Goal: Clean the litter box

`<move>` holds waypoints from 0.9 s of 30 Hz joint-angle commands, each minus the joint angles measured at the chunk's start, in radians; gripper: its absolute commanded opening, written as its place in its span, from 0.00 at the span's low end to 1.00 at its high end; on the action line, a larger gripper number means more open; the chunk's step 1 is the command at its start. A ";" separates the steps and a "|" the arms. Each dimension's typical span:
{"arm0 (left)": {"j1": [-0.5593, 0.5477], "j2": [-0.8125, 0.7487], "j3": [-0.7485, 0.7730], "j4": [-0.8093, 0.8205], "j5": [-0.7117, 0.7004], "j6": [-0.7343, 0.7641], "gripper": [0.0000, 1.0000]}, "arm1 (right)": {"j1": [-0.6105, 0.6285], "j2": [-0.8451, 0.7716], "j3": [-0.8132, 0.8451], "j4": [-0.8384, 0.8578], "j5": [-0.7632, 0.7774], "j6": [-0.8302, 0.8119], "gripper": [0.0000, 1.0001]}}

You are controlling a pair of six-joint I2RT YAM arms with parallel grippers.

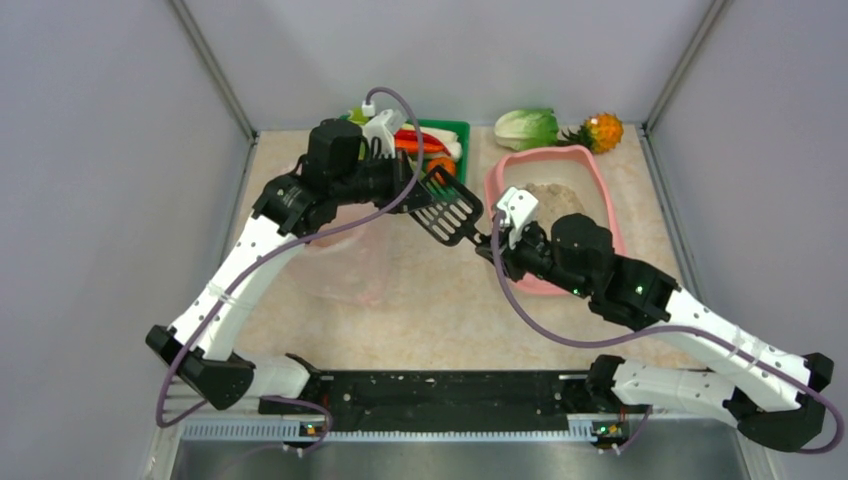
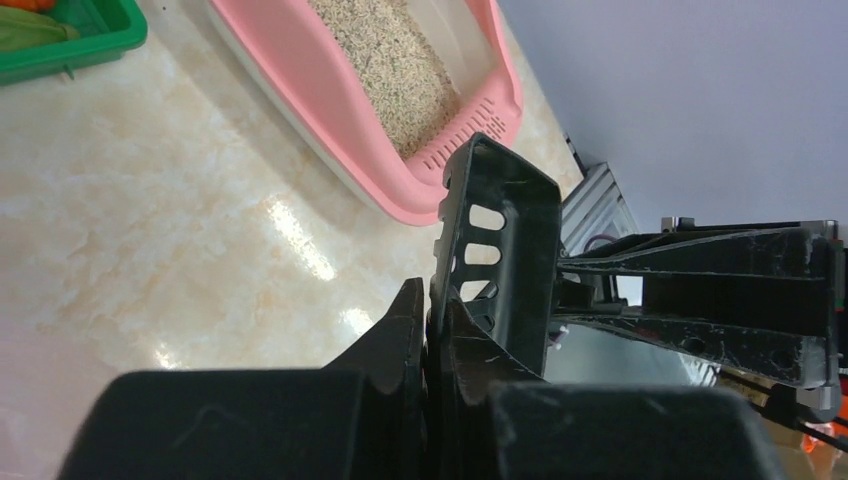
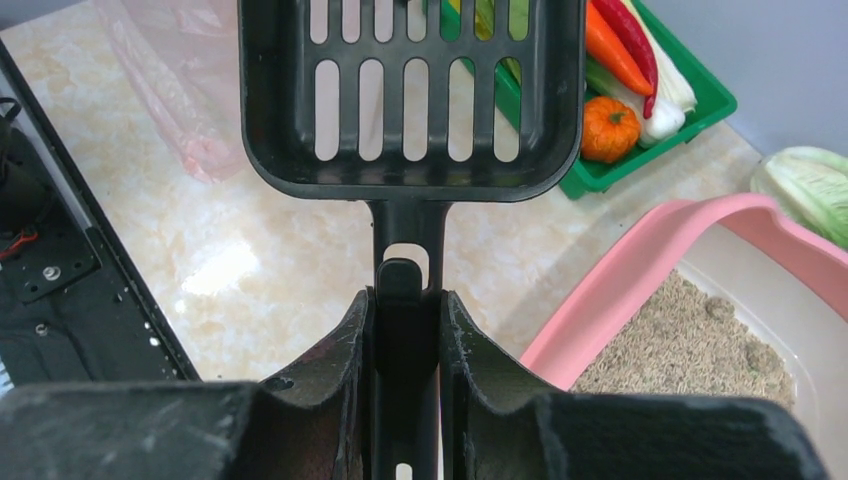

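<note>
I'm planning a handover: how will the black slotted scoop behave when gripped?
Likely stiff: the scoop juts straight beyond the right gripper, held by its handle. Probably light, being thin and slotted. Glossy plastic may slip in the left gripper pinching its wall.

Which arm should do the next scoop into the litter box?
Right. The right gripper clamps the litter scoop by its handle, beside the litter box; the left gripper only pinches the scoop's side wall.

No writing, label, brand, number or sign can be read in any view. The litter box (image 1: 550, 152), the scoop (image 1: 447, 208) and the green tray (image 1: 455, 128) show plain surfaces without legible marks.
</note>
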 commanded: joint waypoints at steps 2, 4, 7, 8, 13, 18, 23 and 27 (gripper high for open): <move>0.025 -0.049 -0.029 0.140 0.096 -0.064 0.00 | 0.010 -0.026 0.027 0.031 -0.030 -0.008 0.15; 0.043 -0.079 -0.087 0.220 0.128 -0.120 0.00 | 0.010 -0.034 0.019 0.032 -0.028 -0.008 0.26; 0.072 -0.120 -0.171 0.323 0.161 -0.205 0.00 | 0.010 -0.055 0.000 0.031 -0.029 -0.017 0.41; 0.080 -0.129 -0.189 0.352 0.171 -0.230 0.00 | 0.010 -0.062 -0.009 0.031 -0.032 -0.021 0.44; 0.091 -0.155 -0.211 0.406 0.188 -0.292 0.00 | 0.011 -0.081 -0.031 0.029 -0.045 -0.033 0.48; 0.091 -0.149 -0.194 0.361 0.174 -0.280 0.00 | 0.010 -0.066 -0.006 0.030 -0.062 -0.035 0.48; 0.088 -0.146 -0.162 0.258 0.118 -0.223 0.00 | 0.011 -0.048 0.030 0.016 -0.058 -0.037 0.49; 0.082 -0.142 -0.154 0.233 0.112 -0.208 0.00 | 0.010 -0.031 0.053 0.003 -0.049 -0.038 0.54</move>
